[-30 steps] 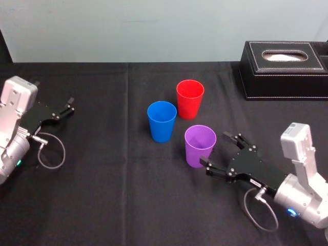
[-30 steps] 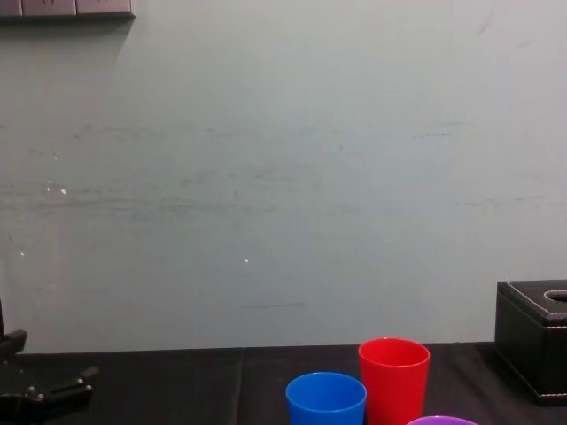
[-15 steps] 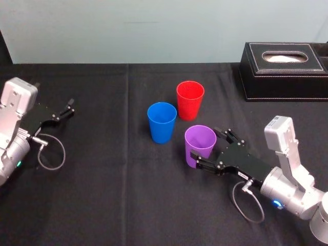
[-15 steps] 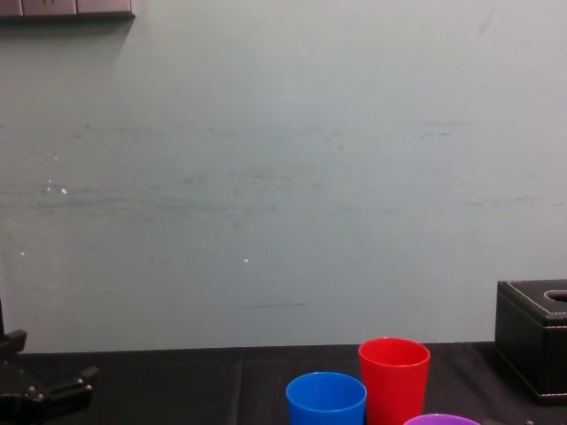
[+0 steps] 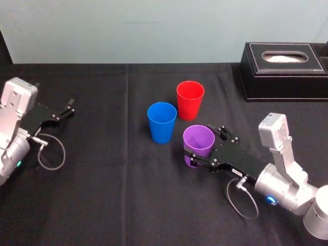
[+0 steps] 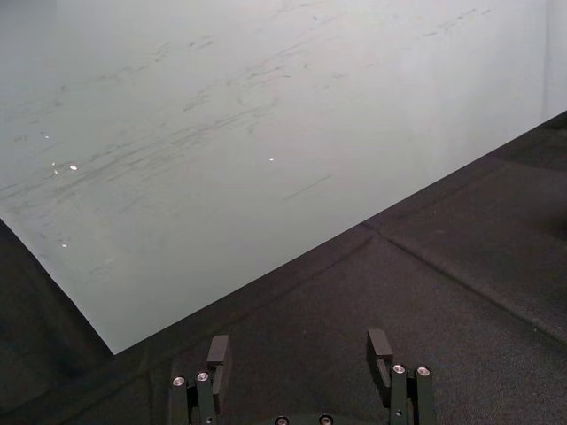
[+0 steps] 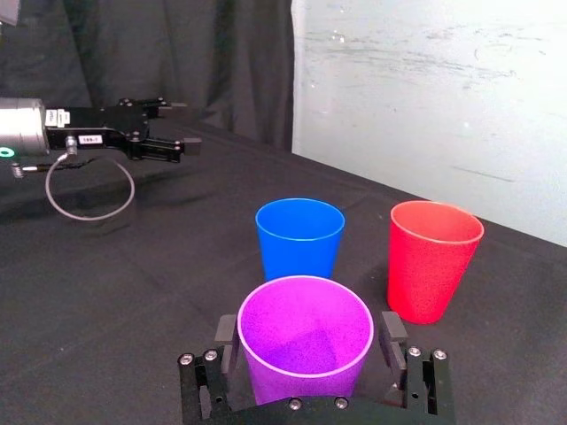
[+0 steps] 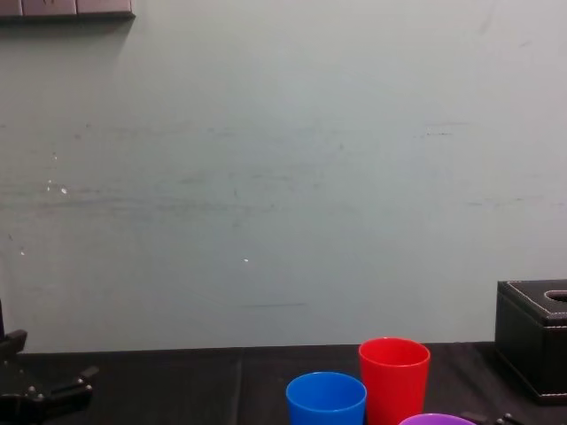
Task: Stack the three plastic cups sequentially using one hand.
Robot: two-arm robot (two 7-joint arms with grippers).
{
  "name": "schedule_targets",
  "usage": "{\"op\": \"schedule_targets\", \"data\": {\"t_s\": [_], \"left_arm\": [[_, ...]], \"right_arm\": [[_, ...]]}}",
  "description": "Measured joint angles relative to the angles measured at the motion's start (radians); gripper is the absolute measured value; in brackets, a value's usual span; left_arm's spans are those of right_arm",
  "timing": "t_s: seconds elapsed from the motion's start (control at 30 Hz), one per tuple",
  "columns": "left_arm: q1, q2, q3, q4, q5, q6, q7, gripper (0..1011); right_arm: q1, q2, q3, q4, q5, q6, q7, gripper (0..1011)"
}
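Nearest the robot, R gripper (image 5: 201, 145) (image 7: 309, 329) reaches in low from the right over the black-clothed worktop (image 5: 102, 195), w/ silver-grey wrist and a grey cable loop behind it. Its jaws are open and sit either side of the purple cup (image 5: 199, 137) (image 7: 306, 341), one on the near wall, one on the far wall, both close to the plastic; can't tell if they actually touch. Purple cup stands upright on the worktop, mouth up, nearest of the three; in chest view just its rim (image 8: 434, 419) shows at the bottom edge. Next back, to the left, blue cup (image 5: 162, 122) (image 7: 299, 237) (image 8: 326, 400) is upright, near the purple one but apart from it. Behind and right of blue, red cup (image 5: 190, 100) (image 7: 434, 261) (image 8: 394, 381) is upright, just beside blue w/ a small gap. L gripper (image 5: 69, 106) (image 6: 299, 351) is parked far left, approx level w/ the blue cup and well apart from all cups, jaws open on nothing. Far right, at the back, black stitched tissue box (image 5: 284, 69) (image 8: 536, 336) sits near the pale wall (image 8: 266, 177).
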Motion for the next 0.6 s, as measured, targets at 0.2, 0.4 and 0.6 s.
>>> {"op": "schedule_targets", "data": {"t_s": [0.2,0.4,0.6], "left_arm": [[0.0,0.0,0.0,0.0,0.0,0.0,0.0,1005],[0.0,0.0,0.0,0.0,0.0,0.0,0.0,1005],[0.0,0.0,0.0,0.0,0.0,0.0,0.0,1005]], "right_arm": [[-0.001,-0.012,0.004,-0.002,-0.008,0.007,0.012,1004],[0.001,-0.023,0.005,0.0,-0.014,0.01,0.017,1004],[0.001,-0.034,0.006,0.008,-0.02,0.002,0.02,1004]]}}
